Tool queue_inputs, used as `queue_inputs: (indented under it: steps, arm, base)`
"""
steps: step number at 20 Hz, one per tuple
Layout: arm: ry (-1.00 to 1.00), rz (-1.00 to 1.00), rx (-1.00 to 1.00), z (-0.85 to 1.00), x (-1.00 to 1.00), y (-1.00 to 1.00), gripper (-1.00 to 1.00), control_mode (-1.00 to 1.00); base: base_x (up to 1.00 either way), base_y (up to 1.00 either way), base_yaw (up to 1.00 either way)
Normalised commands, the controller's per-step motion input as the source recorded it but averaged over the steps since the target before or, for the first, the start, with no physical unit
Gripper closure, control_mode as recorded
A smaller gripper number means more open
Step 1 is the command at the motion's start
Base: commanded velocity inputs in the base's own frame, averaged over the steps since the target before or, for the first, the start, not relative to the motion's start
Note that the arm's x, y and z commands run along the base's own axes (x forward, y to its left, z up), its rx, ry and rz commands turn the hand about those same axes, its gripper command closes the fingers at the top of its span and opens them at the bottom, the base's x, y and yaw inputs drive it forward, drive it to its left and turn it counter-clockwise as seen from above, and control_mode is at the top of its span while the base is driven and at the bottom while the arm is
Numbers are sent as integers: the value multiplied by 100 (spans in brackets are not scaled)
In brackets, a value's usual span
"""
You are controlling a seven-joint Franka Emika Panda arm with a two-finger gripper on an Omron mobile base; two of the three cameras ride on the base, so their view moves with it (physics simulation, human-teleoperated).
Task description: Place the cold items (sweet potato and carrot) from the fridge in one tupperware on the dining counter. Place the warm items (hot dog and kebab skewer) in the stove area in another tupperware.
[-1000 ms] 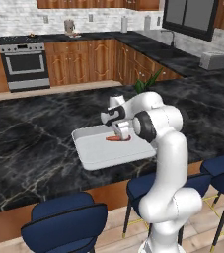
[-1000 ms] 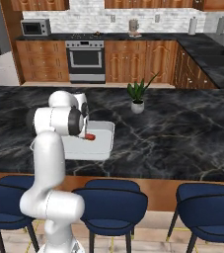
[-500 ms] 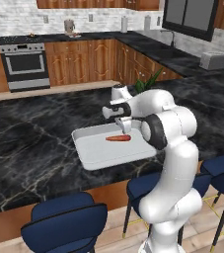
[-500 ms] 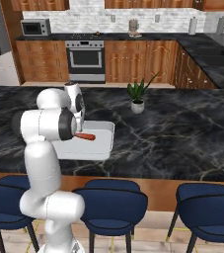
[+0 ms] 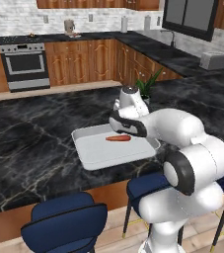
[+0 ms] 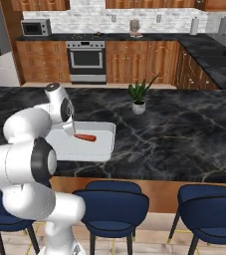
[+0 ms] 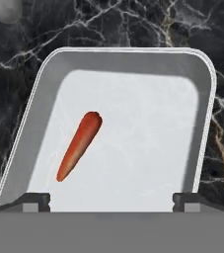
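A: What is nearest, at the front edge of the dining counter?

B: The blue stools stand in front of it. On the counter, near this front edge, is the white tupperware, a shallow tray with rounded corners.

A: And the gripper?

B: It hangs above the tupperware. The two dark fingertips stand wide apart and nothing is between them, so the fingers are open and hold nothing.

A: Where is the carrot?

B: It lies flat on the floor of the tupperware, alone. In the hand view it is toward the left wall, a little slanted; in the left base view it is just beside the hand.

A: And farther back?

B: A small potted plant stands on the counter beyond the tupperware, well apart from it. Behind is the stove against the back wall.
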Motion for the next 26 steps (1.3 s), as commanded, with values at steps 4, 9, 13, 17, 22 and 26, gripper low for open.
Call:
queue_inputs:
  steps: [4,9,13,17,22,26]
  arm:
    - [-20,29,-1,84,-100,0,-100,-100]
    - [-2,26,0,90,-96,0,-100,-100]
    - [0,11,-6,81,-90,-1,-100,-100]
    - [0,5,-7,66,-94,-10,-100,-100]
    - [0,9,-7,59,-97,-11,-100,-100]
    - [2,10,-7,36,-100,-8,-100,-100]
  base:
    - [0,0,0]
    - [0,0,0]
    - [0,0,0]
    - [0,0,0]
    - [0,0,0]
    - [0,0,0]
